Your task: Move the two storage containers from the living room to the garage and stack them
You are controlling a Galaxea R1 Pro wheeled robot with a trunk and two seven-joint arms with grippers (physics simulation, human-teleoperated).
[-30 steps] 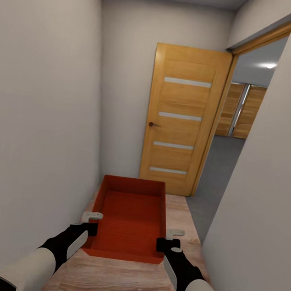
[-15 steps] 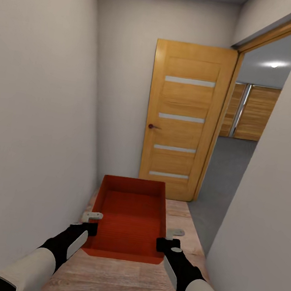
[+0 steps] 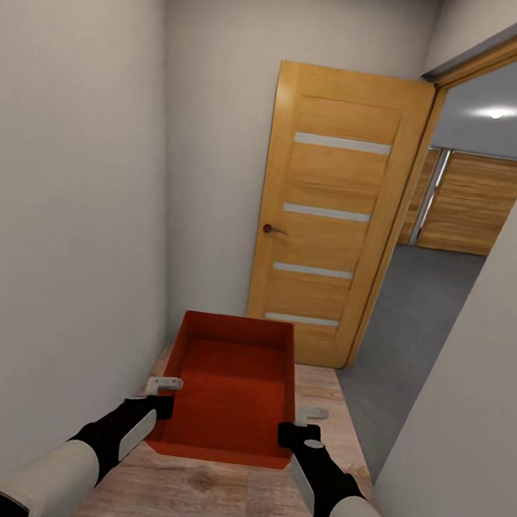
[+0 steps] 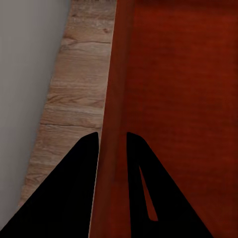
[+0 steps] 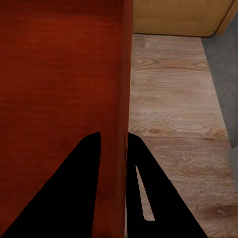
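The left gripper (image 3: 163, 397) is clamped on the left wall of the storage container (image 3: 228, 386), and the right gripper (image 3: 302, 426) is clamped on its right wall; in each wrist view one finger sits inside the wall and one outside. The orange-red bin is carried level between the arms, at about 12 o'clock and close to the robot, above the light wood plank floor (image 3: 208, 498) of a narrow hallway. Its inside appears empty. At 12 to 1 o'clock beyond it stands an open wooden door (image 3: 331, 211) with a dark handle. At 2 o'clock, through the doorway, lies the dark grey concrete floor (image 3: 415, 313), probably the garage, with wooden plank doors (image 3: 471, 205) on its far wall.
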